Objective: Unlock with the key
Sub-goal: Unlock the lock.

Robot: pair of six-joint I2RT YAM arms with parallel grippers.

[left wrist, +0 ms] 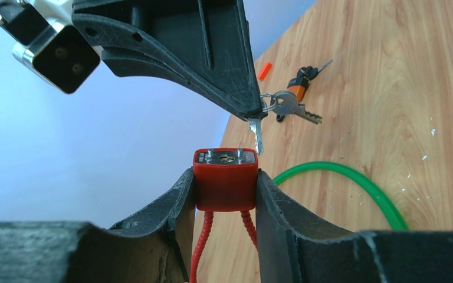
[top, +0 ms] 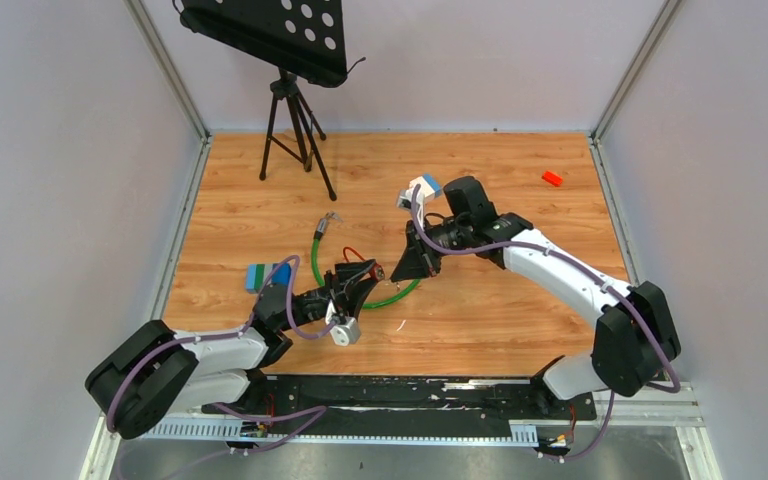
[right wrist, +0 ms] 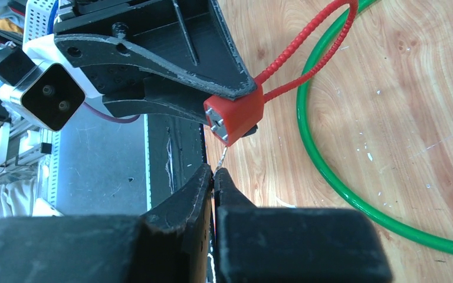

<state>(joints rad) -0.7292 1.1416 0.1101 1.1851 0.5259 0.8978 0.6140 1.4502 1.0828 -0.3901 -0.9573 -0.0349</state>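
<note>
The left tool (left wrist: 225, 177) was clenched on the red padlock (left wrist: 225, 187), one finger pressed to each flat side of the body. It held the lock in the air over the near half of the table (top: 520, 330), a little left of the middle. The padlock's long axis lay along the left tool's fingers. Its keyhole face (left wrist: 226, 157) pointed away from that wrist, toward the far right corner and the right tool (right wrist: 214, 174). Its red cable shackle (left wrist: 203, 243) trailed back between the fingers toward the wrist. The right tool's jaws were pressed together on the key (right wrist: 222, 157), gripping it by the head so that only the thin blade stuck out past the fingertips. The blade's long axis ran straight on from the right tool's fingers, and its tip pointed at the keyhole face. In the left wrist view the tip stood at the edge of that face, off to one side of the central slot and not inside it. Whether it touched the lock could not be told. A ring of spare keys (left wrist: 292, 104) hung from the key's head beside the right tool's fingertip. Under both tools a green cable (top: 316, 262) lay looped on the table, and a small orange piece (top: 552, 178) sat near the far right corner.
</note>
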